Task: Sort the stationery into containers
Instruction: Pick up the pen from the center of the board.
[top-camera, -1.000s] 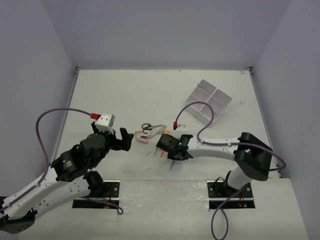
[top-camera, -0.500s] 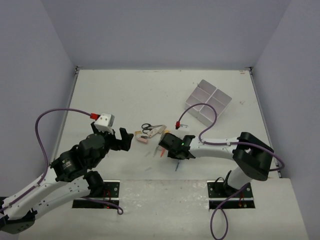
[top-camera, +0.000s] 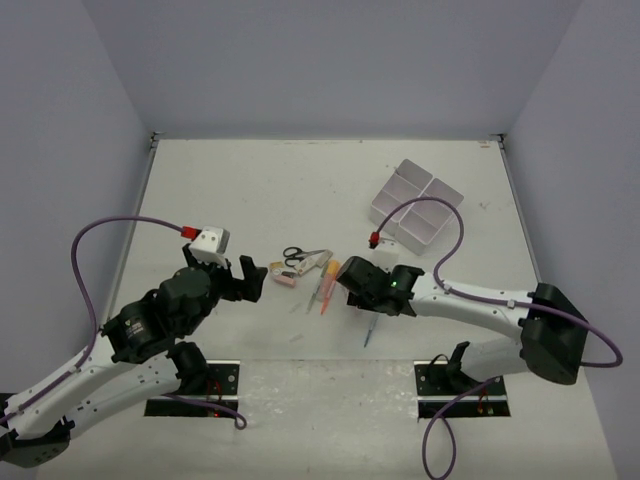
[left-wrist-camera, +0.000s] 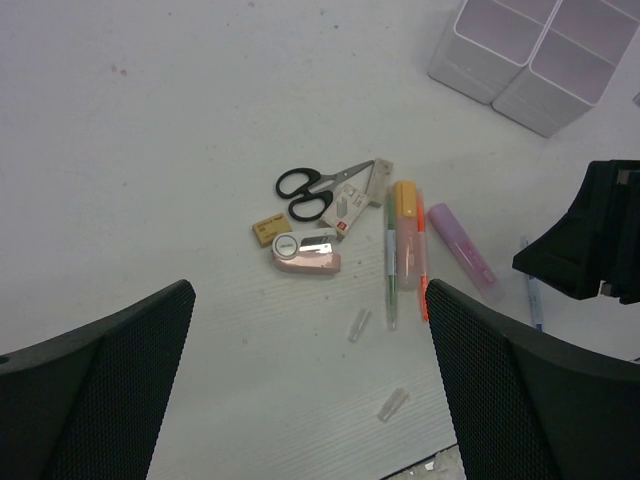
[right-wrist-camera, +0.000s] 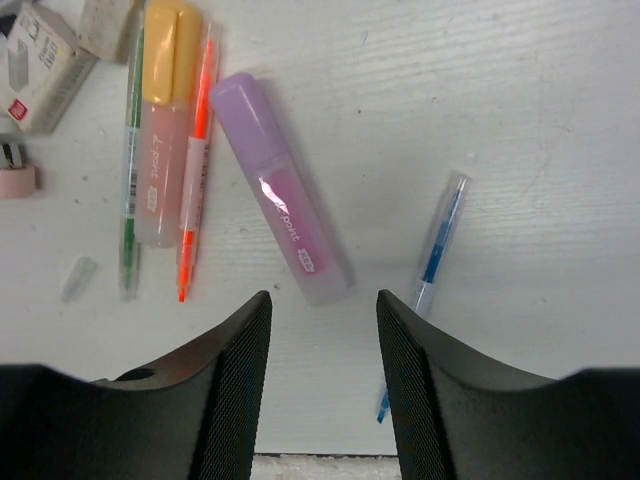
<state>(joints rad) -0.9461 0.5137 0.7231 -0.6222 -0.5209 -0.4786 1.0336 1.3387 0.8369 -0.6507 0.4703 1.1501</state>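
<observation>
Your right gripper (right-wrist-camera: 323, 300) hung with its jaws parted and nothing between them. The purple marker (right-wrist-camera: 285, 215) lay flat on the surface (right-wrist-camera: 520, 100) just ahead of its fingertips, with a thin blue pen (right-wrist-camera: 437, 250) just to the right. That marker looked like a light, stiff, smooth barrel, apt to roll or slip from the pads, so I judged the best hold to be across its middle, square to its length. Your left gripper (left-wrist-camera: 308, 300) stood spread wide and empty, the scissors (left-wrist-camera: 318, 185) ahead of it and apart, and the containers (left-wrist-camera: 480, 78) farthest off, ahead and to its right.
</observation>
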